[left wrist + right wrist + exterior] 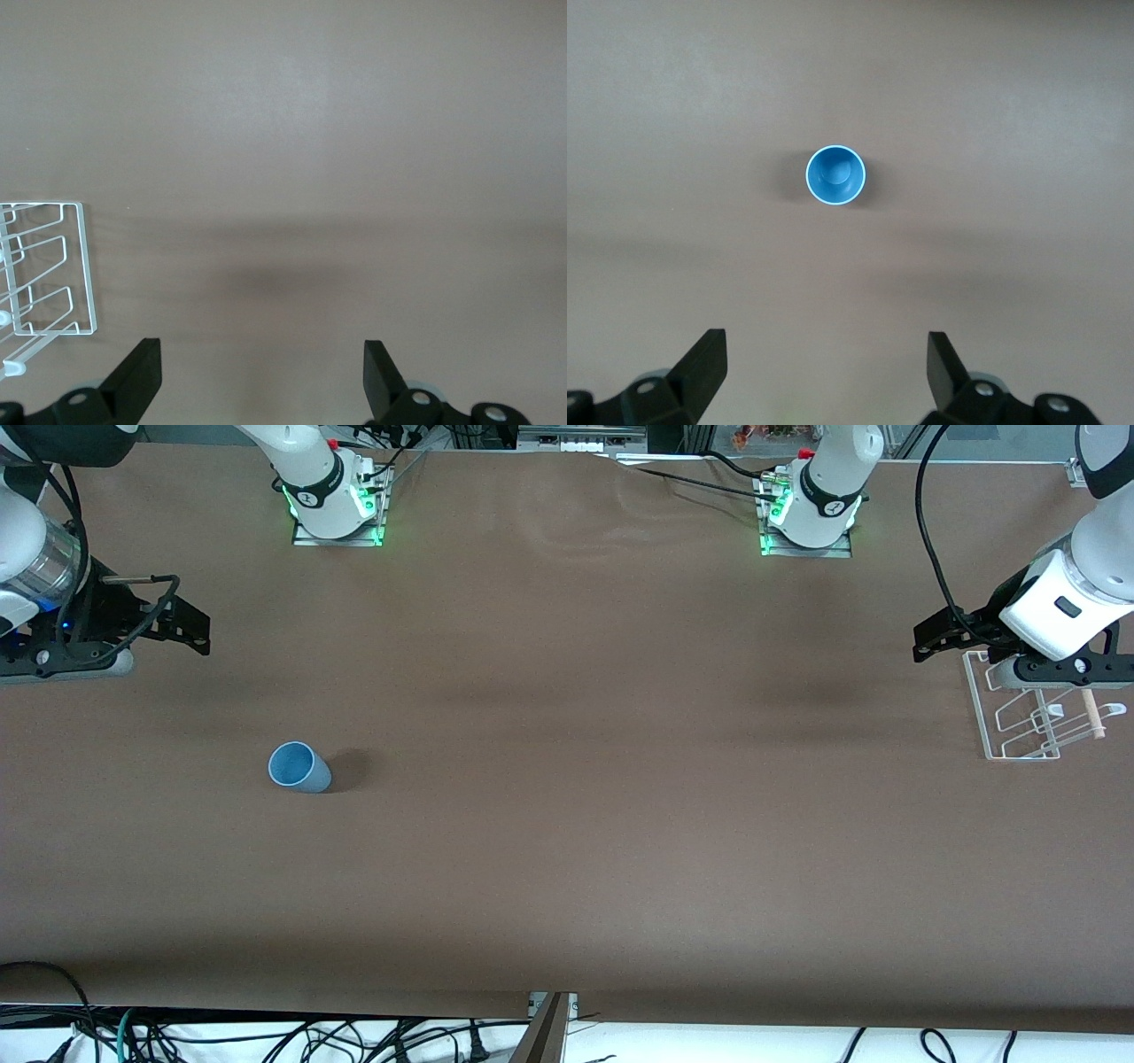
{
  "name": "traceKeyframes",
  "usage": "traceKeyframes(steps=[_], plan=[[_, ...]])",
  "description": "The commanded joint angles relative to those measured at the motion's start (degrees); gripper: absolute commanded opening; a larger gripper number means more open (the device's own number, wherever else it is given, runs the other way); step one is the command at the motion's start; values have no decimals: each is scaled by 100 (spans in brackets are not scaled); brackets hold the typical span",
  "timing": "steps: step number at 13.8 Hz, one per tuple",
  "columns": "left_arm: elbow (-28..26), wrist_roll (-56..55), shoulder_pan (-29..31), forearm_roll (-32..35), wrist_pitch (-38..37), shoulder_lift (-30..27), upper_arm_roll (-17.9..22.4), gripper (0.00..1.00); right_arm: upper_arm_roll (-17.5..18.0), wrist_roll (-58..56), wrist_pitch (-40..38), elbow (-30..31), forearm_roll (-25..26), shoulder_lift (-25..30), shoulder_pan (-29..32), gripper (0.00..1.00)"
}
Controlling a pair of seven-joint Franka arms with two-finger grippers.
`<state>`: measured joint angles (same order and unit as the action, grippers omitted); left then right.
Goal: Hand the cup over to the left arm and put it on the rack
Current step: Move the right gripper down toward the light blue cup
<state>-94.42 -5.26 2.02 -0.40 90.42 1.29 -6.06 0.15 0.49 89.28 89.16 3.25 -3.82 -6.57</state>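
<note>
Right wrist view: the cup stands upright (mouth up) ahead of the right gripper, jaws apart; the left gripper, also spread, waits over the rack.

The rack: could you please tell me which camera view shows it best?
The front view: the rack shows nearly whole, its top edge hidden under the left gripper. The left wrist view catches only one corner; the right wrist view shows none.

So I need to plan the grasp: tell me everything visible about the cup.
The cup is a small light-blue tumbler, tapered, with no handle and a matte, plastic look. It stands upright on the brown table, mouth up and empty, toward the right arm's end. Nothing touches it but the table; both grippers are away from it.
</note>
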Motion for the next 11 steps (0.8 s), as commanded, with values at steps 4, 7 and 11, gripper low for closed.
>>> traceKeyframes(steps=[4, 7, 11], plan=[[82, 25, 1, -31, -16, 29, -18, 100, 65, 39, -147, -249, -35, -102, 103, 100], [82, 25, 1, -22, -15, 29, -18, 100, 65, 30, -147, -258, -26, -137, 103, 100], [82, 25, 1, -22, -7, 20, -18, 100, 65, 48, -104, -267, 0, -146, 103, 100]])
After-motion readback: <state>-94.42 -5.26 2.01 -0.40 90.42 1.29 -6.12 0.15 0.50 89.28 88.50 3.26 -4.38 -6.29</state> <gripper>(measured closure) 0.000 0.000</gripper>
